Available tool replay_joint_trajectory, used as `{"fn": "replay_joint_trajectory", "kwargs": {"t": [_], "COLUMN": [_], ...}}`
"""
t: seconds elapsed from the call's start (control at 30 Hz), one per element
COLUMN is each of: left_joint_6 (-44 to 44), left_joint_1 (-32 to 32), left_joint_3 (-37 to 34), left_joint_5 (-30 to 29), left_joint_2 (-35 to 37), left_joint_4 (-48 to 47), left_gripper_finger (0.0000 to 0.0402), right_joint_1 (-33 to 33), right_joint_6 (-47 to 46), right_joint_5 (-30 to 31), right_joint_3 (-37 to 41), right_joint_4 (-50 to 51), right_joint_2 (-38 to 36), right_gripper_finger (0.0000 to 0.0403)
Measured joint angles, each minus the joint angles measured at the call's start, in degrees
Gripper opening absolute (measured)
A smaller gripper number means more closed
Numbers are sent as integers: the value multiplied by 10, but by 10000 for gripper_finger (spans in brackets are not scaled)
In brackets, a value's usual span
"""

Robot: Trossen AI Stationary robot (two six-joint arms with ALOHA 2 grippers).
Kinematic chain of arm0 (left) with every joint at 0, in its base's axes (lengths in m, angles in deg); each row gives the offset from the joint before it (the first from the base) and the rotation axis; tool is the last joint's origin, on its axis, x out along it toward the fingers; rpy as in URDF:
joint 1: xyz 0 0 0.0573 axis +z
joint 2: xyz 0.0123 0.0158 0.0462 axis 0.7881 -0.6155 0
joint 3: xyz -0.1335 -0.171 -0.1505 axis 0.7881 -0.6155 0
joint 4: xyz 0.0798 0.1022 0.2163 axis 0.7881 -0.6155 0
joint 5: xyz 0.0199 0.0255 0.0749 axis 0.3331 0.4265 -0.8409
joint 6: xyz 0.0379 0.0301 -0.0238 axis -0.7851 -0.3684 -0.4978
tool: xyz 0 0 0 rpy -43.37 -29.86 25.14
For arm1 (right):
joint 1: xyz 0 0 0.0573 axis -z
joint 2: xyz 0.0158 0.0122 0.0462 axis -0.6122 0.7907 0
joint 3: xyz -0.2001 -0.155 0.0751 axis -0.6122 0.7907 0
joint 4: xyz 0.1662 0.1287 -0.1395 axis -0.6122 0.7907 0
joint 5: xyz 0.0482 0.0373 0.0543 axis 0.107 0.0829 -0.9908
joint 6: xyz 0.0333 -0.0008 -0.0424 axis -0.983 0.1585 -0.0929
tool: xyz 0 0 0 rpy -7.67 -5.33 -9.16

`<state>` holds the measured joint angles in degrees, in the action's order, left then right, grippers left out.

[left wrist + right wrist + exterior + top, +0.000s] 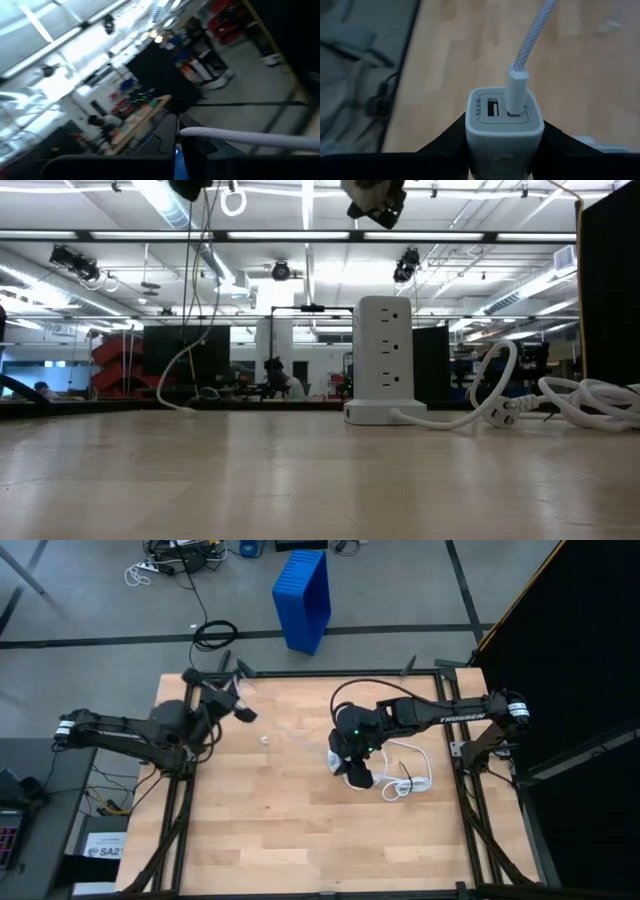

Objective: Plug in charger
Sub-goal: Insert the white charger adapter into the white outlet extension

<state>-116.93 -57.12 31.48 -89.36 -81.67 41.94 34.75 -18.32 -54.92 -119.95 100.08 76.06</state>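
Charger sits clamped between the right gripper fingers, held by its two flat sides, raised above the table at about its centre, near the white power tower. It looks light, hard and smooth, so a squeeze across the broad flanks should hold, though the braided cable plugged into its port may tug it askew. That arm reaches in from three o'clock, wrist bent downward. The left gripper, pinched shut on a white cord, hangs at ten o'clock, angled upward.
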Motion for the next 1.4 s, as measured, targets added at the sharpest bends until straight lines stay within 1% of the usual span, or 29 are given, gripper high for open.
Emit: {"fn": "replay_joint_trajectory", "kwargs": {"t": [0.07,0.13,0.17,0.23,0.37,0.47,0.53,0.63,0.73,0.8,0.9,1.0,1.07,1.13,1.27,1.4], "left_joint_6": [-38,-55,-58,-38,83,202,273,361,422,455,491,506,507,506,480,462], "left_joint_1": [-3,-7,-10,-15,-23,-24,-24,-24,-24,-24,-24,-24,-24,-25,-24,-24], "left_joint_3": [0,0,0,0,0,0,0,0,0,0,0,0,-1,-1,-1,-1], "left_joint_5": [0,1,0,-9,-20,-20,-8,41,99,147,236,332,374,383,396,456], "left_joint_2": [0,-2,-3,-4,-5,-10,-11,-11,-11,-11,-12,-18,-23,-28,-41,-66], "left_joint_4": [37,43,32,-30,-233,-355,-423,-488,-532,-548,-557,-554,-535,-498,-431,-364], "left_gripper_finger": [0,0,0,0,16,48,79,129,174,199,223,234,235,235,234,234], "right_joint_1": [6,12,14,17,24,36,47,62,75,84,91,91,88,85,79,75], "right_joint_6": [0,1,3,10,16,21,22,22,26,31,38,49,59,60,54,52], "right_joint_5": [37,64,78,96,139,175,188,230,279,298,314,337,337,317,222,157], "right_joint_3": [0,0,0,0,0,0,0,0,0,0,0,0,0,0,0,0], "right_joint_4": [-13,-21,-26,-34,-33,-33,-33,-28,-23,-23,-31,-36,-36,-37,-33,-32], "right_joint_2": [-2,-3,-4,-4,-5,-5,-5,-5,-5,-6,-10,-14,-14,-12,-9,-9], "right_gripper_finger": [114,114,114,114,114,114,114,114,114,114,114,114,114,114,114,114]}}
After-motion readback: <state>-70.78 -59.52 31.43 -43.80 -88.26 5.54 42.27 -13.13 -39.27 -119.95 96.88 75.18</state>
